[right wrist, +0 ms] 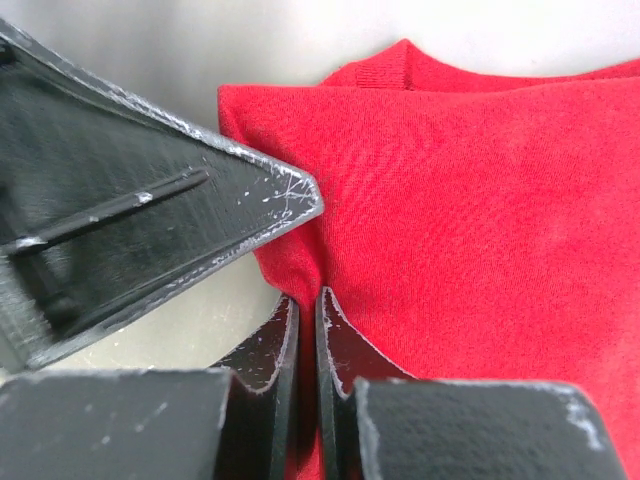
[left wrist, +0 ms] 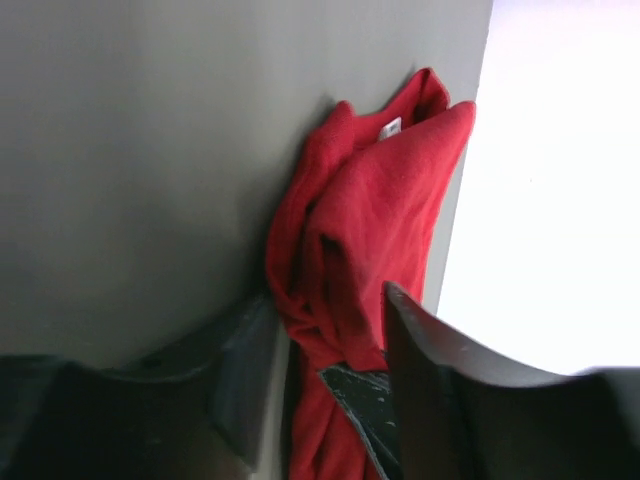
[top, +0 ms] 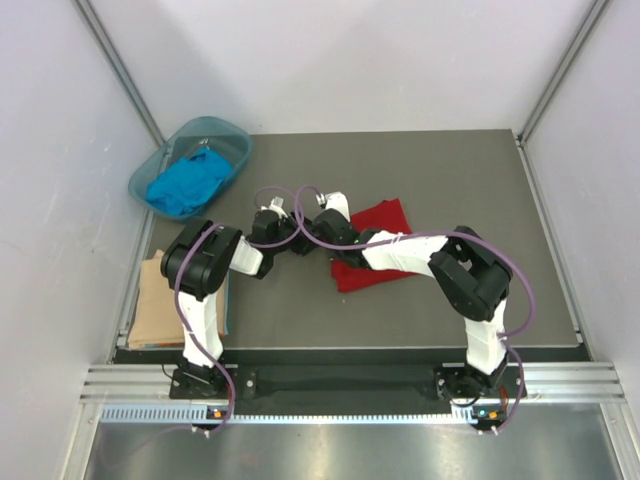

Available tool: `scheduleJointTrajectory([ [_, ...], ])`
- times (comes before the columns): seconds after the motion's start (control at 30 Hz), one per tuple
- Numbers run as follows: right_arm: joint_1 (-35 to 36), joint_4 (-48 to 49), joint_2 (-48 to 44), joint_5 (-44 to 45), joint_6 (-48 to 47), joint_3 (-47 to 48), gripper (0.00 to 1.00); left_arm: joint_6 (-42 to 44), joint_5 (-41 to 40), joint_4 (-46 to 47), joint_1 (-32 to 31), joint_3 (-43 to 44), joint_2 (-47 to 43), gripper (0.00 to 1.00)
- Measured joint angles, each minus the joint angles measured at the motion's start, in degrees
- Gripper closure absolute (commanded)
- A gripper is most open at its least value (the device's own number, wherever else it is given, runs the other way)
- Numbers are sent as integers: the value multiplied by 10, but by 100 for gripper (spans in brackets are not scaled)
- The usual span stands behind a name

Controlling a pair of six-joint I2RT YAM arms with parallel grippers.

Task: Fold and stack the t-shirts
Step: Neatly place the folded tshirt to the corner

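Grey table (top: 420, 170) fills a white-walled booth. Nearest, the left arm hides part of the tan shirt (top: 155, 300), which lies flat at the near left edge. Mid-table, both wrists cover the red shirt's (top: 385, 222) left side, so its outline there is unclear. The right gripper (right wrist: 305, 300) is clamped on its edge. The left gripper (left wrist: 328, 295) stands spread around the bunched cloth, just beside. Far left, a basin (top: 238, 135) holds the blue shirt (top: 190, 185). Bare table lies right and beyond.

Grey table (top: 450, 180) carries red shirt (top: 385, 220), tan shirt (top: 155, 300), basin (top: 243, 148).
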Motion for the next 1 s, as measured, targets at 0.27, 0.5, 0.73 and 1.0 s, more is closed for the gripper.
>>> scheduleJointTrajectory([
  [0.27, -2, 9, -1, -21, 12, -7, 76, 6, -12, -33, -2, 6, 10, 99],
  [0.5, -4, 5, -82, -40, 21, -73, 54, 51, -25, -116, -3, 35, -12, 100],
  [0.73, -46, -9, -242, -60, 43, -167, 61, 109, -81, -262, -12, 32, -106, 100],
  [1.0, -80, -20, -282, -75, 53, -207, 61, 136, -134, -345, -24, 16, -183, 100],
])
